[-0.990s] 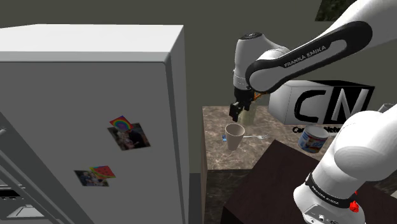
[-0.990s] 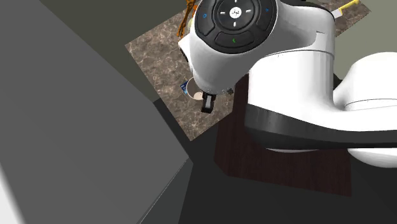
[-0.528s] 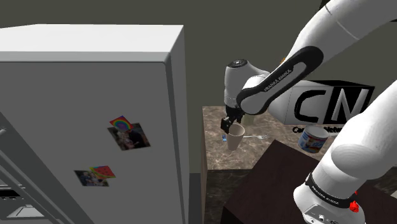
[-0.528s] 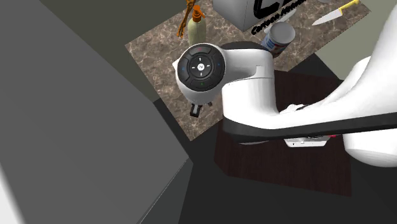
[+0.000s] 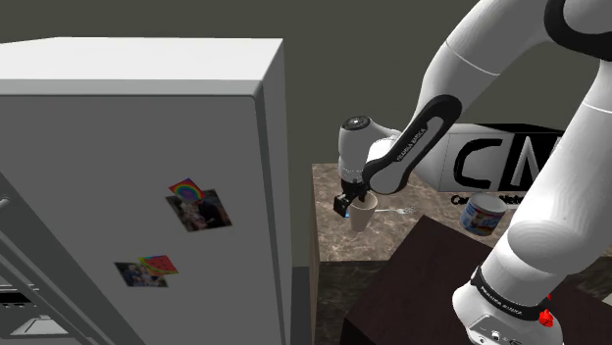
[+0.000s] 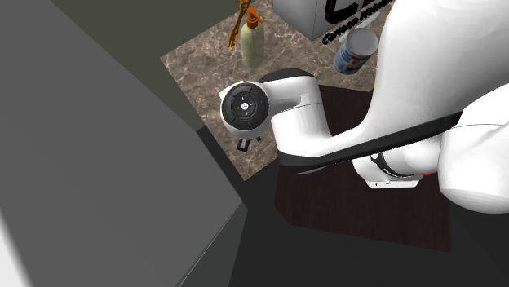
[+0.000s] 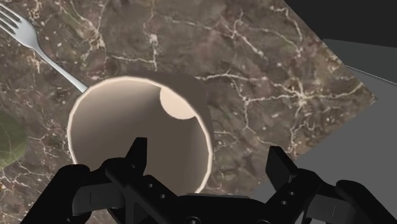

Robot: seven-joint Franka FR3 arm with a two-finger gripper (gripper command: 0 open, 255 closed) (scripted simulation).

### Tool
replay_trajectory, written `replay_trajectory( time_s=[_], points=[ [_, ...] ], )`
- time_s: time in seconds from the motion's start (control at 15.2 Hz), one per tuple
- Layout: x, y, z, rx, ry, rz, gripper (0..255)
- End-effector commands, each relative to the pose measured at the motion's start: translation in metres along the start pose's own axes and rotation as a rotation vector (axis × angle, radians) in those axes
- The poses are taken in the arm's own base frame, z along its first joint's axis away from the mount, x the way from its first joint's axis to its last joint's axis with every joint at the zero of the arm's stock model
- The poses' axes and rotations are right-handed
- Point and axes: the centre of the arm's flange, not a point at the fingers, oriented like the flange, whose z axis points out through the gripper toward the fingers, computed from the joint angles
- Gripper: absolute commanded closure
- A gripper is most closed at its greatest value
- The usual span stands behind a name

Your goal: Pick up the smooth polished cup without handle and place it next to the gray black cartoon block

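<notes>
Dropping over the last second, the gripper (image 7: 208, 160) now straddles one wall of the beige cup (image 7: 137, 118), open wide and not yet closed, so a rim grasp looks ready. The cup stands upright on the marbled surface (image 7: 267, 70), mouth up, long axis vertical, well apart from the cartoon block (image 5: 500, 162).

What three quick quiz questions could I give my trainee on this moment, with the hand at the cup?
1. True or false: the hand is shut on the cup.
2. What lies beside the cup on the counter? A fork; B spoon; C plate.
3. Fill in: the block bears the letters ___.
Key: 1 false, it is open; 2 A; 3 CN.
</notes>
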Motion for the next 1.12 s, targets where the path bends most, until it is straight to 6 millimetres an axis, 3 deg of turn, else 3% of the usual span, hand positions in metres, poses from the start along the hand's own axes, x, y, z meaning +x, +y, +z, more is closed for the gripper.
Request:
replay_trajectory(
  time_s=[0.0,0.13,0.59,0.66,1.06],
  points=[
    [0.0003,-0.0003,0.0109,0.000,0.001,0.000,0],
    [0.0003,-0.0003,0.0192,0.000,0.001,0.000,0],
    [0.0003,-0.0003,0.0192,0.000,0.001,0.000,0],
    [0.0003,-0.0003,0.0192,0.000,0.001,0.000,255],
    [0.0002,-0.0003,0.0192,0.000,0.001,0.000,255]
  ],
)
